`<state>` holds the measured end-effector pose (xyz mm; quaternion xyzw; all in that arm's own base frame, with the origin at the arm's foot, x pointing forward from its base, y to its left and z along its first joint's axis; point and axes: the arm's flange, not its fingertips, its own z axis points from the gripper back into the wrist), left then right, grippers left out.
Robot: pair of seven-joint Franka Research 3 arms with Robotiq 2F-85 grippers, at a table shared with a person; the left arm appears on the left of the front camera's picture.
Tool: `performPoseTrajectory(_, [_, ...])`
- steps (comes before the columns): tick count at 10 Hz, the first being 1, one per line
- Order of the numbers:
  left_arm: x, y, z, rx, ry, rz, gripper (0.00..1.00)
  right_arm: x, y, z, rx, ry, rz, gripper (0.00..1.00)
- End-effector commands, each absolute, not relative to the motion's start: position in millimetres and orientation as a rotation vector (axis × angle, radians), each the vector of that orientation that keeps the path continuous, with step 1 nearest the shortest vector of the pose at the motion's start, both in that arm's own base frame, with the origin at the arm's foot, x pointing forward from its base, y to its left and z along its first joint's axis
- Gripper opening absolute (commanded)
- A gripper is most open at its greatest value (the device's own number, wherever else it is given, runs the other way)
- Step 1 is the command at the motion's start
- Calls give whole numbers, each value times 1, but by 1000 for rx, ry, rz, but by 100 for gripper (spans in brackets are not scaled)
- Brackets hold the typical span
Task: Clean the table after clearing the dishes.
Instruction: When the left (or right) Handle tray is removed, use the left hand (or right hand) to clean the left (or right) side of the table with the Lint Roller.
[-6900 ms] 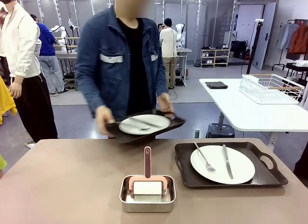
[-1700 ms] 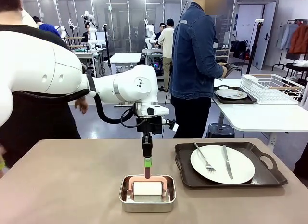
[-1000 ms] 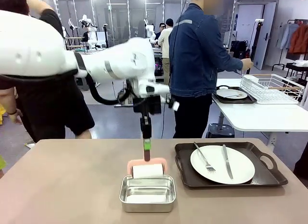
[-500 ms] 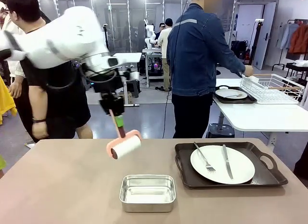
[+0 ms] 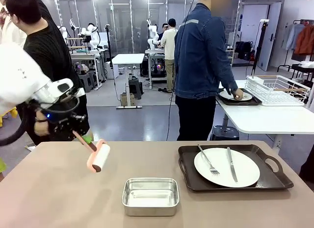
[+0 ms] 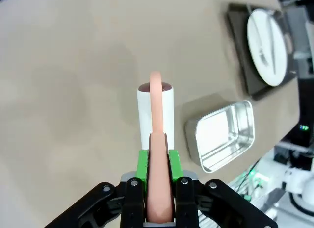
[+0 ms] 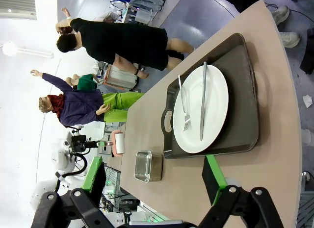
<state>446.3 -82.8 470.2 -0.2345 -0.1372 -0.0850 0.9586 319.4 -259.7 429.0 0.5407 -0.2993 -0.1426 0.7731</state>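
My left gripper (image 5: 84, 138) is shut on the pink handle of a lint roller (image 5: 98, 157), held tilted just above the left part of the taupe table (image 5: 54, 198). In the left wrist view the green pads (image 6: 143, 164) clamp the handle, with the white roll (image 6: 155, 110) over bare tabletop (image 6: 73, 66). One white plate (image 5: 226, 167) with a fork and knife lies on a dark tray (image 5: 274, 181) at the table's right. A second plate (image 5: 234, 95) on its tray sits on the white side table, under a person's hand. My right gripper (image 7: 154, 181) stands open above the table near the tray (image 7: 245, 86) and plate (image 7: 203, 110).
An empty steel pan (image 5: 150, 196) sits at the front middle of the table, also in the wrist views (image 6: 223, 135) (image 7: 147, 165). A white wire rack (image 5: 277, 89) stands on the side table. A person in black stands behind the left arm.
My left arm has lifted the roller out of the pan and swung it left to the table's left part. The person at the side table moved a hand from the rack to the plate.
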Motion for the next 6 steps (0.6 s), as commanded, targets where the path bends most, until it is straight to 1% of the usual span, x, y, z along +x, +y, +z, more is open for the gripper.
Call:
performPoseTrajectory(1, [444,-85,453,-499,-392,-223,0,319,-259,430,1177,-659,-296,100])
performPoseTrajectory(2, [446,-83,470,-476,-278,-172,0,319,-259,430,1177,-659,-296,100])
performPoseTrajectory(6, [446,-83,470,-476,-278,-172,0,319,-259,430,1177,-659,-296,100])
